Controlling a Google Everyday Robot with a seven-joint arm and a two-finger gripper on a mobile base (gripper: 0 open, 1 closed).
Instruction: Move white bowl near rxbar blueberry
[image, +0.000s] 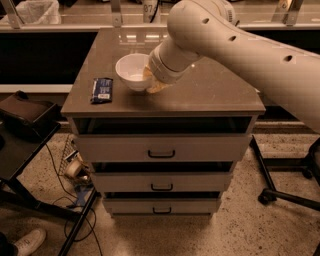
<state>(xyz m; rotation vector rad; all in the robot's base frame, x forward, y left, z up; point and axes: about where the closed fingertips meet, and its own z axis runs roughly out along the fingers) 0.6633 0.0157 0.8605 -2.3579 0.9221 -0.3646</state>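
The white bowl (131, 71) is at the left-centre of the brown cabinet top (210, 95), slightly tilted and just above or on the surface. My gripper (153, 83) is at the bowl's right rim, mostly hidden under the large white arm (235, 45), and is shut on that rim. The rxbar blueberry (102, 90), a dark blue wrapper with a pale label, lies flat near the left front edge. It is a short gap to the left of the bowl and does not touch it.
The cabinet has three drawers with black handles (161, 153). A dark stand (25, 120) and loose cables (75, 175) are at the left on the floor. A chair base (285, 190) is at the right. A glass counter (75, 20) runs behind.
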